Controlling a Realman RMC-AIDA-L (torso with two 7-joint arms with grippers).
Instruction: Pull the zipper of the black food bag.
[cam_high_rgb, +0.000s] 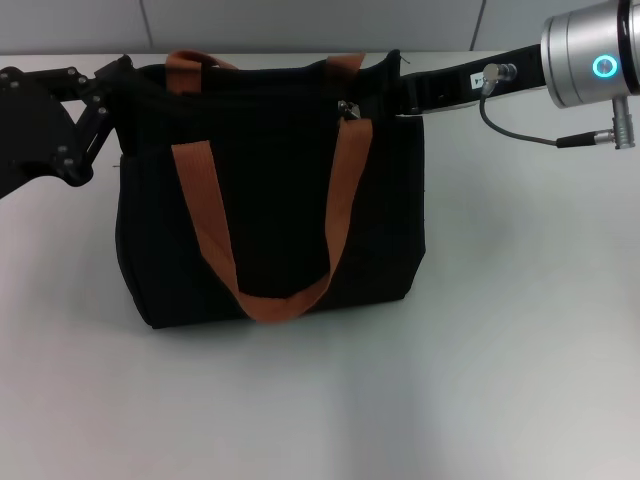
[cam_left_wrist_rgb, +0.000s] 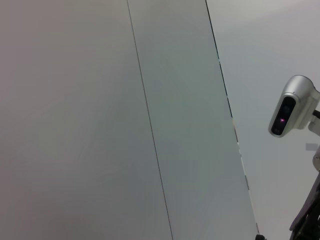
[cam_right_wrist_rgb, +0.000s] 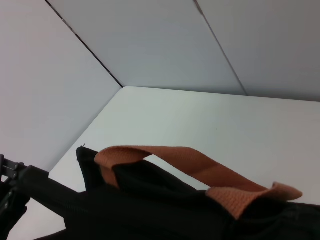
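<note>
The black food bag (cam_high_rgb: 270, 200) stands upright in the middle of the white table, with its rust-brown straps (cam_high_rgb: 205, 215) hanging down its front. The silver zipper pull (cam_high_rgb: 347, 108) sits on the bag's upper edge, towards its right end. My left gripper (cam_high_rgb: 122, 72) is at the bag's top left corner, and its fingers (cam_high_rgb: 100, 75) converge on the fabric there. My right gripper (cam_high_rgb: 392, 88) is at the bag's top right corner, just right of the pull, dark against the bag. The right wrist view shows the bag's top (cam_right_wrist_rgb: 150, 205) and a strap (cam_right_wrist_rgb: 190, 162) from close by.
The white table (cam_high_rgb: 520, 330) spreads in front of and to the right of the bag. A grey panelled wall (cam_high_rgb: 300, 20) stands behind it. The left wrist view shows only the wall and a silver camera head (cam_left_wrist_rgb: 292, 106).
</note>
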